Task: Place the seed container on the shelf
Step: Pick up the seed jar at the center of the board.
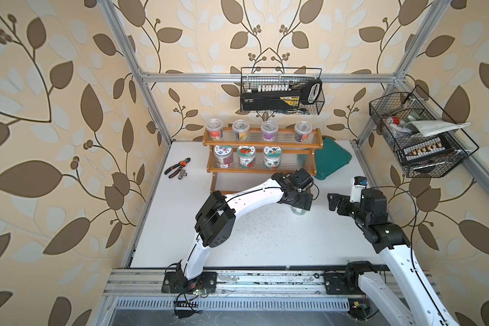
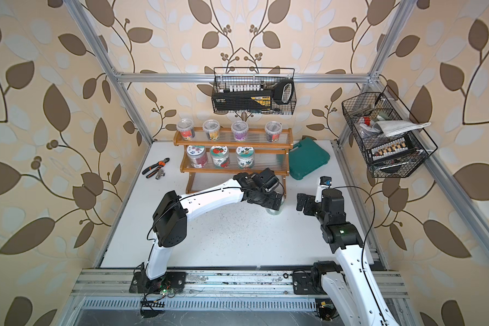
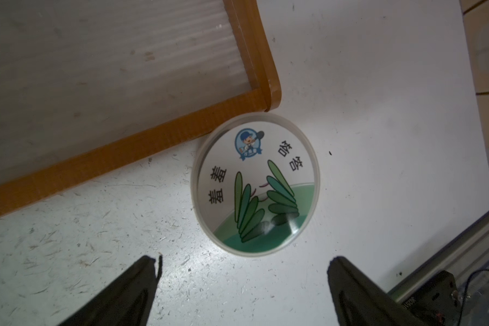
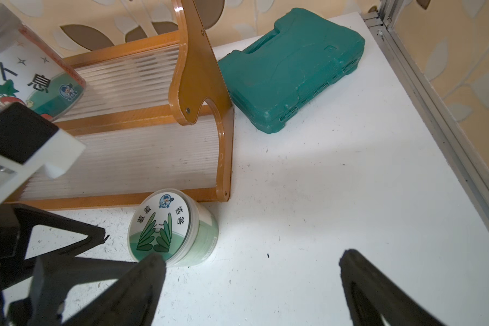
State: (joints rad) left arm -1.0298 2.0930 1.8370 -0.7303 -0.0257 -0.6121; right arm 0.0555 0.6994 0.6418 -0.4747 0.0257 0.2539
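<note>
The seed container [image 3: 254,186], a round tub with a leaf-print lid, stands upright on the bench [image 1: 251,240]. In a top view it sits right of centre, just below the lower right corner of the shelf [image 1: 261,169]. We cannot tell whether it touches the wooden front rail or only stands just beside it.

The left gripper [image 3: 244,259] hangs above the tub with its jaws wide apart and nothing between them. The right gripper [image 4: 253,256] waits near, jaws also spread and empty, looking at the same tub.

Our main worry is the rail. With so little room on the shelf side, a finger coming down there could land on the wooden corner. That could shove the shelf or tip the tub.

The tub's wall looks smooth and round. A grip that closes off-centre may squeeze it out sideways or let it twist in the lift.

The two arms are near each other, so if both move toward the tub they could collide.

At the shelf, the three jars [image 1: 246,156] on the middle tier leave only the right end free. A careless approach there could knock the neighbouring jar, or catch the tub's base on the raised front rail and tilt it.
</note>
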